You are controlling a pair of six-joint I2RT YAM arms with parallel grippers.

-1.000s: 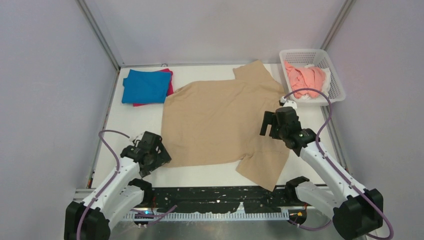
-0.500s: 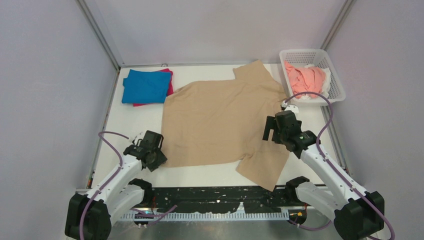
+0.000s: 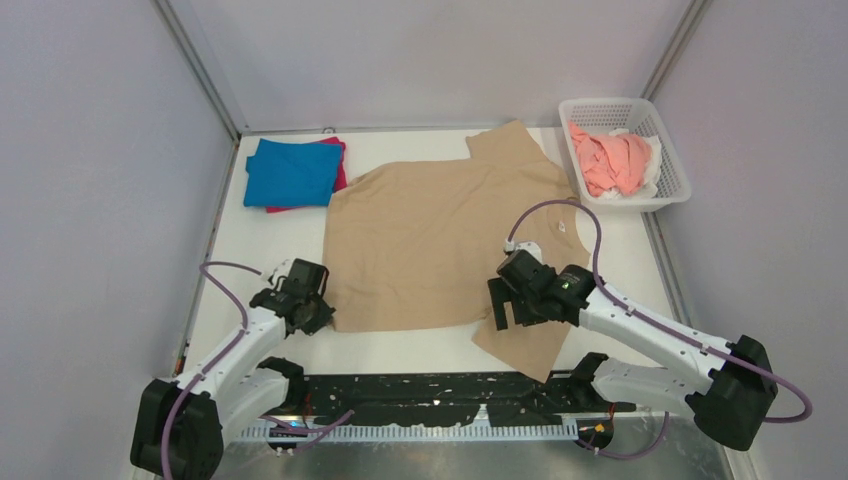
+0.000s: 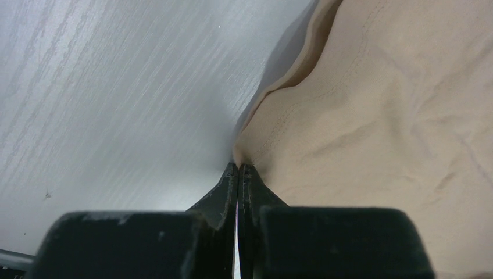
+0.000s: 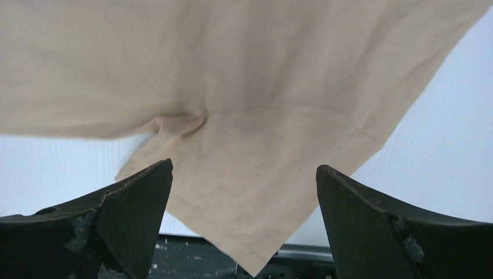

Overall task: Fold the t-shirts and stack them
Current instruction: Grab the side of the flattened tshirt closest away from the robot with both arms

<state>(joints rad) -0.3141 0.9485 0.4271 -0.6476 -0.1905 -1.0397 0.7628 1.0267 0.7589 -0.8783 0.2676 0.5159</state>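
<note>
A large tan t-shirt (image 3: 430,240) lies spread flat in the middle of the table, one sleeve pointing at the near edge. My left gripper (image 3: 320,318) is at its near left corner, shut on the hem. In the left wrist view the tan cloth (image 4: 378,116) puckers up into the closed tips of the left gripper (image 4: 239,166). My right gripper (image 3: 507,305) hovers open over the near sleeve. In the right wrist view the sleeve of the tan t-shirt (image 5: 244,104) lies below and between the wide-apart jaws of the right gripper (image 5: 244,168). A folded blue t-shirt (image 3: 290,172) rests on a magenta one (image 3: 341,168) at the back left.
A white mesh basket (image 3: 676,186) at the back right holds a crumpled salmon-pink shirt (image 3: 610,160) and a white one (image 3: 652,168). The black base rail (image 3: 420,395) runs along the near edge, just under the sleeve's tip. Metal frame posts stand at the back corners.
My left gripper has gone from open to shut on the tan shirt's near left corner. My right gripper has swung from the shirt's right edge leftward and nearer, over the near sleeve, still open.
</note>
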